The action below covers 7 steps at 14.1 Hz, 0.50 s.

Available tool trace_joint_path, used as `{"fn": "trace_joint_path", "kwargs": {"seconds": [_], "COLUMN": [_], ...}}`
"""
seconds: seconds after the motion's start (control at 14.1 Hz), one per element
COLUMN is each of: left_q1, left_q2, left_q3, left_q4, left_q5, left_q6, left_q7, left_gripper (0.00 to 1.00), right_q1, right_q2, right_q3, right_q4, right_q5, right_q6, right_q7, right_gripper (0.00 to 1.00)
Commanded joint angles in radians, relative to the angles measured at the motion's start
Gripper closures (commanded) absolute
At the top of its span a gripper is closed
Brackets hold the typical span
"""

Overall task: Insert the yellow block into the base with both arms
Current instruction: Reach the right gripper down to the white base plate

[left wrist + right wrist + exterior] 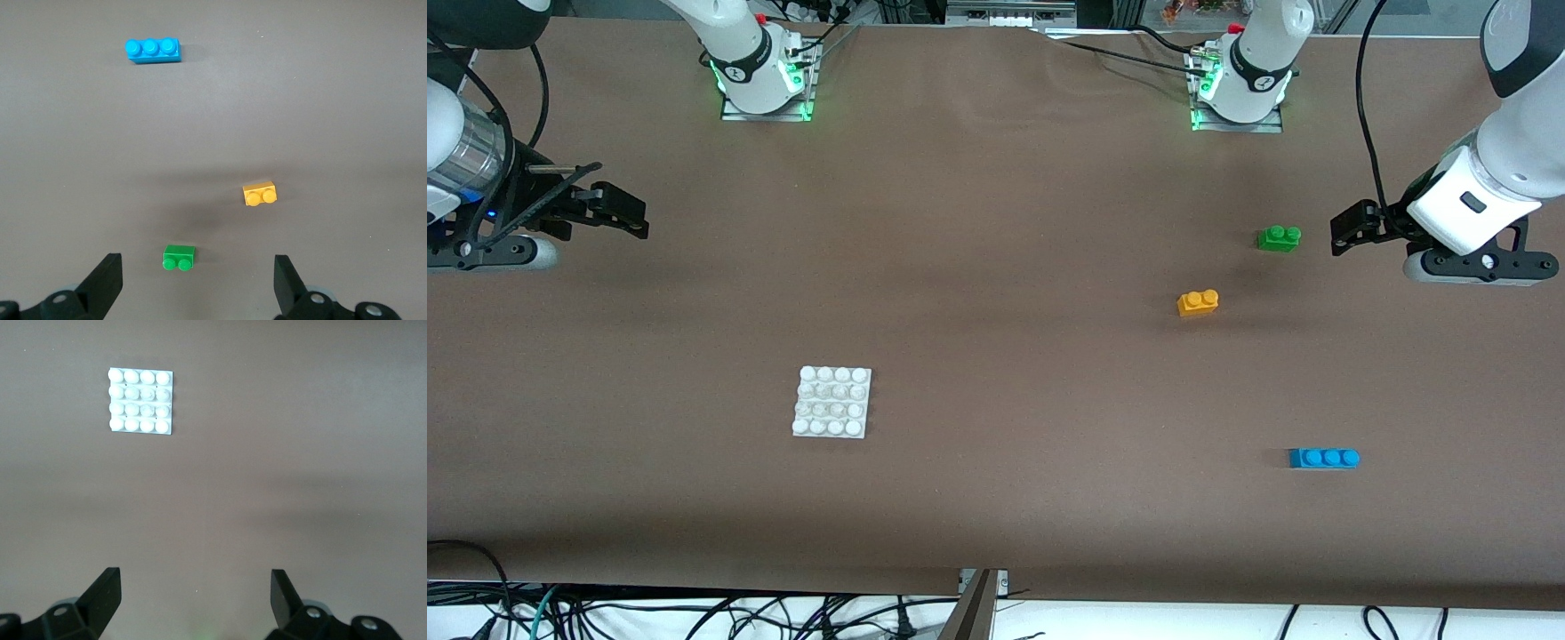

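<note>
The yellow block [1198, 302] lies on the brown table toward the left arm's end; it also shows in the left wrist view [259, 194]. The white studded base [832, 402] lies nearer the front camera toward the right arm's end, and shows in the right wrist view [141, 401]. My left gripper [1343, 233] is open and empty, held up at the left arm's end of the table, beside the green brick; in its wrist view the gripper [198, 283] has jaws wide apart. My right gripper [636, 216] is open and empty, held up at the right arm's end; it shows in its wrist view [195, 600].
A green two-stud brick [1279, 237] lies farther from the front camera than the yellow block, also in the left wrist view [179, 257]. A blue three-stud brick [1323, 458] lies nearer the front camera, also in the left wrist view [153, 50]. Cables hang along the table's front edge.
</note>
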Motion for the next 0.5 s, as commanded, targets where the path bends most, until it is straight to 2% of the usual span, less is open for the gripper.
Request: {"fn": "trace_joint_path", "kwargs": {"seconds": [0.0,0.21,0.43], "left_q1": [0.004,0.004,0.004], "left_q2": [0.012,0.012,0.012], "left_q3": [0.000,0.000,0.000], "left_q4": [0.029,0.029,0.027], "left_q5": [-0.023,-0.023,-0.023], "left_q6": [-0.025,-0.025,-0.025], "left_q7": [0.015,0.015,0.015], "left_gripper": [0.00,0.00,0.00], "right_q1": [0.000,0.000,0.024], "right_q2": [0.004,0.056,0.168], "right_q3": [-0.003,-0.002,0.000], "right_q4": [-0.004,0.001,-0.001], "right_q5": [0.037,0.082,0.083], "right_q6": [0.002,0.026,0.164], "right_q7": [-0.013,-0.013,-0.010], "right_gripper": [0.01,0.01,0.01]}}
